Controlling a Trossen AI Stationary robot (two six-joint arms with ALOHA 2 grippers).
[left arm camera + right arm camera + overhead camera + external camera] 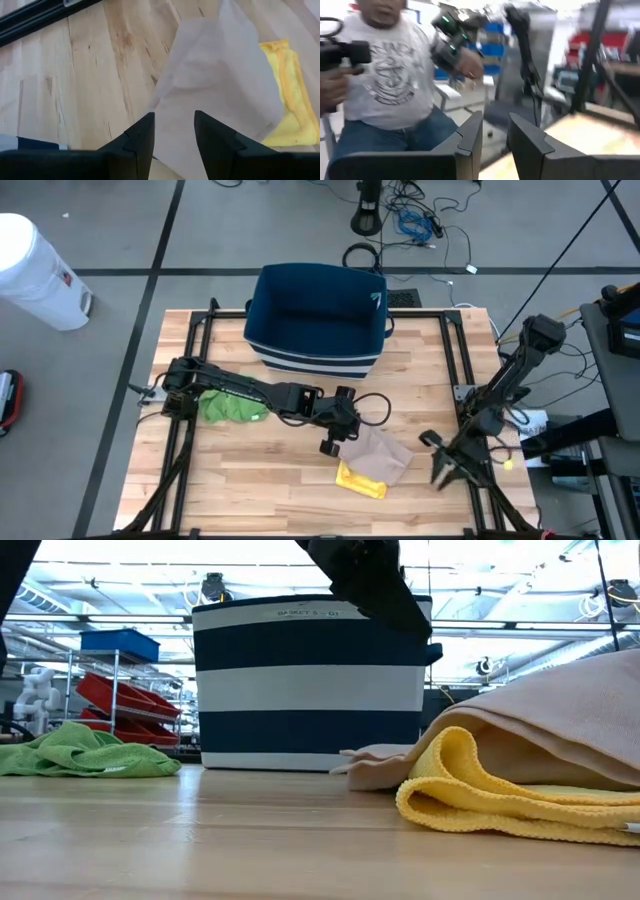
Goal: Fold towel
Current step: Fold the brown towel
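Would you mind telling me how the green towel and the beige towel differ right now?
The green towel lies bunched beside the left arm, away from its tool; the beige towel lies flatter, right under the left tool. The beige towel overlaps a yellow cloth; the green towel lies alone. Both rest on the table.

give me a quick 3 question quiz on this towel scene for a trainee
1. True or false: the beige towel lies partly on the yellow towel.
2. Which gripper is over the beige towel? A) left gripper B) right gripper
3. Fill in: the green towel lies on the table in front of the striped ____.

Key
1. True.
2. A; its fingers stand apart with the towel below them, while the right gripper moves near the table's right edge, fingers apart, nothing between.
3. basket.
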